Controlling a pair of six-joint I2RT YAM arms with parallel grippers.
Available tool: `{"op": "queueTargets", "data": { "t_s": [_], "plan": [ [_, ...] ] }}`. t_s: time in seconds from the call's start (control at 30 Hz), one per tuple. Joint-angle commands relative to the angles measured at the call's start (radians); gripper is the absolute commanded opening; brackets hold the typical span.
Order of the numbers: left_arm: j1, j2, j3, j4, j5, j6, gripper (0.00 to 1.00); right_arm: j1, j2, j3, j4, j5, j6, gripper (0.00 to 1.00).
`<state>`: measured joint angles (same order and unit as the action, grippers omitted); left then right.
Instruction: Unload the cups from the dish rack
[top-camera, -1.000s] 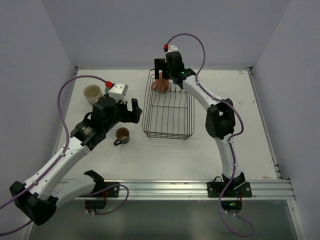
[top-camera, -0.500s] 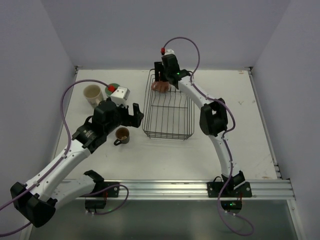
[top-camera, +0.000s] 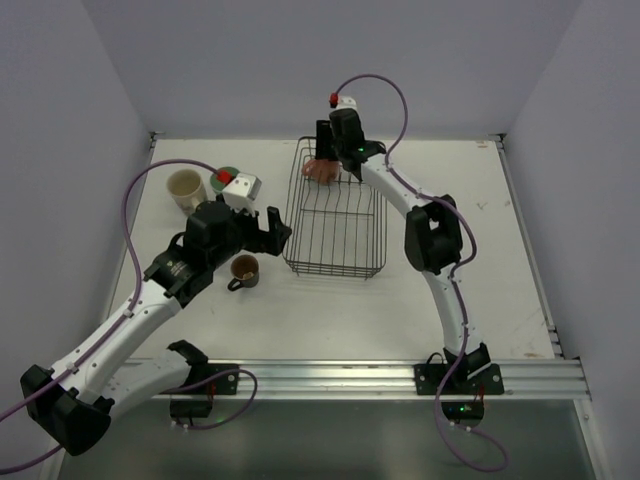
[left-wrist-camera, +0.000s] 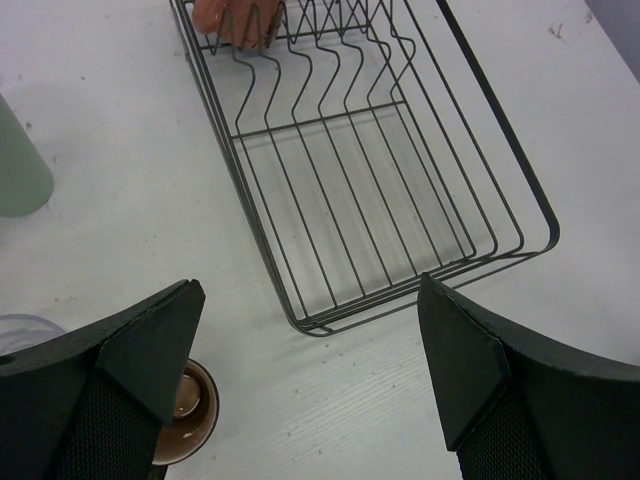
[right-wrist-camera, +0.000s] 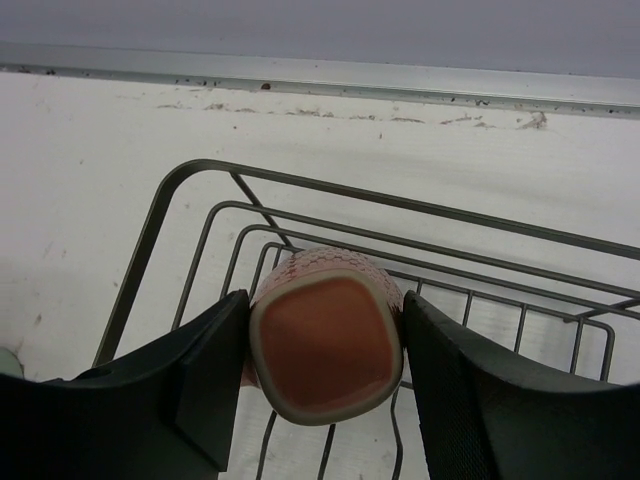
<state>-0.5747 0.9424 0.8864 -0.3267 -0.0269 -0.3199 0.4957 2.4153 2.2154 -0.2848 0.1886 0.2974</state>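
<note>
Gripping the salmon-pink mug (right-wrist-camera: 325, 345), the right jaws were closed on it, with a dark finger (right-wrist-camera: 205, 390) pressed against each flank. The mug was at the far left corner of the dish rack (top-camera: 333, 272), inside its rim. Its squarish base was turned toward the wrist camera and its mouth pointed away. Whether it rested on the wires or hung just above them could not be told. The right arm (top-camera: 400, 195) stretched along the right side of the rack to reach that far end.

The left jaws were open, spread wide with nothing between them. They hovered over the bench (top-camera: 480, 250) just off the rack's left side, toward its near end, and faced the rack. The left arm (top-camera: 150, 290) came in from well to the left of the rack.

A small black mug (top-camera: 243, 270) with a brown inside stood upright on the bench to the left of the rack's near corner, close to it but not touching. A cream tumbler (top-camera: 185, 187) stood upright well to the left of the rack, level with its far half. A mint-green tumbler (top-camera: 228, 172) stood between the cream tumbler and the rack. The white housing (top-camera: 240, 187) on the left wrist partly hid it in the overhead view, and the frame edge cut it in the left wrist view.
</note>
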Motion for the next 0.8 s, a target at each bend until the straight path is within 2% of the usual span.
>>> {"op": "queueTargets", "data": {
  "t_s": [0.0, 0.2, 0.27, 0.53, 0.63, 0.67, 0.7, 0.77],
  "plan": [
    [-0.002, 0.001, 0.008, 0.061, 0.022, -0.001, 0.96, -0.005, -0.133, -0.057, 0.122, -0.023, 0.072, 0.28],
    [-0.002, 0.010, -0.015, 0.149, 0.076, -0.089, 0.94, -0.052, -0.277, -0.256, 0.268, -0.126, 0.235, 0.29],
    [-0.002, 0.015, -0.026, 0.210, 0.088, -0.111, 0.90, -0.071, -0.333, -0.337, 0.339, -0.162, 0.297, 0.29],
    [-0.002, 0.128, -0.009, 0.396, 0.117, -0.183, 0.82, -0.120, -0.403, -0.444, 0.447, -0.248, 0.430, 0.30],
    [-0.002, 0.180, 0.008, 0.405, 0.114, -0.185, 0.81, -0.117, -0.389, -0.415, 0.412, -0.265, 0.375, 0.42],
    [-0.002, 0.188, 0.006, 0.406, 0.116, -0.188, 0.81, -0.114, -0.389, -0.421, 0.385, -0.264, 0.350, 0.48],
    [-0.002, 0.191, 0.005, 0.407, 0.117, -0.189, 0.80, -0.112, -0.403, -0.437, 0.378, -0.256, 0.329, 0.61],
    [-0.002, 0.187, -0.007, 0.408, 0.111, -0.188, 0.80, -0.112, -0.424, -0.511, 0.371, -0.276, 0.243, 0.69]
  ]
}}
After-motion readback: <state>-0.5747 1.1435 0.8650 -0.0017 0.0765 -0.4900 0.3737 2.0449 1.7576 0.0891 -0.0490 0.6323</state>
